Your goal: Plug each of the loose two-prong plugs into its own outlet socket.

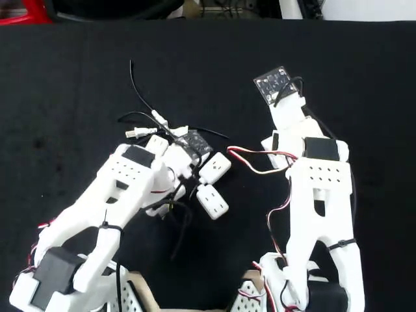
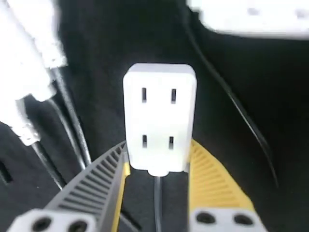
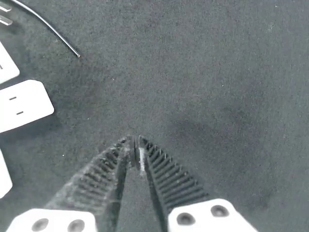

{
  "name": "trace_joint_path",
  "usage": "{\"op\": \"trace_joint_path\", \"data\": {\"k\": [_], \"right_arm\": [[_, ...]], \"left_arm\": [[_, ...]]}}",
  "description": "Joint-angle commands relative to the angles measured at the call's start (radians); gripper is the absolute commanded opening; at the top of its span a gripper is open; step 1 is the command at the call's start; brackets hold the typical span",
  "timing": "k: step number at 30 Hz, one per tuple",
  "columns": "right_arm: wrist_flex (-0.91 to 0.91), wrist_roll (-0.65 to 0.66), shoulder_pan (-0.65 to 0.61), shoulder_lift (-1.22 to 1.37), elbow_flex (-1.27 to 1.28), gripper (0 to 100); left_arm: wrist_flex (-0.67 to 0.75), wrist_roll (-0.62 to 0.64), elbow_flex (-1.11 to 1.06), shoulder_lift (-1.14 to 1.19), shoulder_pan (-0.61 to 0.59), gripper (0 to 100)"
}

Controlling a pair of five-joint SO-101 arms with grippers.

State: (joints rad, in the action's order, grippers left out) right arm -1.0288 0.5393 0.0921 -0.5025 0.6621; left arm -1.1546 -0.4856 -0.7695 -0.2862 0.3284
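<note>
My left gripper (image 2: pixel 158 149) is shut on a white outlet socket (image 2: pixel 159 116) with two pairs of slots. Its grey finger and yellow finger (image 2: pixel 207 179) press the block's two sides, and a black wire runs out of the block's near end. Blurred white plugs (image 2: pixel 29 72) on black wires lie close beside it. In the high view the left arm (image 1: pixel 130 175) ends at a cluster of several outlet sockets (image 1: pixel 214 168) (image 1: pixel 212 200) and loose plugs (image 1: pixel 156 120). My right gripper (image 3: pixel 134 145) is shut on nothing above bare black cloth, with an outlet socket (image 3: pixel 24 104) off to its side.
Another white outlet block (image 2: pixel 256 19) lies beyond the held one. Thin black wires (image 1: pixel 140 91) trail away from the plugs over the black table cloth (image 1: pixel 364 78). The right arm (image 1: pixel 312 169) stands to the right of the cluster, with red and white cables (image 1: pixel 257 162) looping off it.
</note>
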Motion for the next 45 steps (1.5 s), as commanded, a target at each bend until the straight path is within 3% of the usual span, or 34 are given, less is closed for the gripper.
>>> {"op": "trace_joint_path", "data": {"k": [1, 8, 12, 16, 23, 29, 34, 39, 45], "right_arm": [[0.015, -0.006, -0.014, -0.019, -0.004, 1.5], [0.018, -0.005, -0.015, -0.019, 0.008, 1.5], [0.020, 0.002, -0.054, -0.019, 0.013, 1.5], [0.020, 0.002, -0.051, -0.019, 0.012, 1.5], [0.012, 0.000, -0.078, -0.019, 0.004, 1.5], [-0.037, -0.021, -0.239, -0.016, 0.004, 2.1], [0.032, -0.066, -0.420, 0.051, 0.005, 13.9], [0.075, -0.081, -0.572, 0.257, -0.111, 9.3], [0.161, -0.245, -0.628, 0.613, -0.331, 12.9]], "left_arm": [[0.037, 0.009, -0.027, -0.005, 0.004, 7], [0.034, -0.218, -0.102, -0.017, -0.007, 22], [-0.025, -0.238, -0.079, -0.041, -0.005, 22], [-0.110, -0.216, -0.077, -0.233, -0.016, 22], [-0.109, -0.183, -0.249, -0.772, -0.232, 23], [-0.121, -0.176, -0.483, -1.138, -0.378, 22], [-0.121, -0.103, -0.610, -1.310, -0.581, 22], [-0.117, -0.064, -0.696, -1.409, -0.730, 22], [-0.115, -0.069, -0.774, -1.505, -0.800, 22]]}}
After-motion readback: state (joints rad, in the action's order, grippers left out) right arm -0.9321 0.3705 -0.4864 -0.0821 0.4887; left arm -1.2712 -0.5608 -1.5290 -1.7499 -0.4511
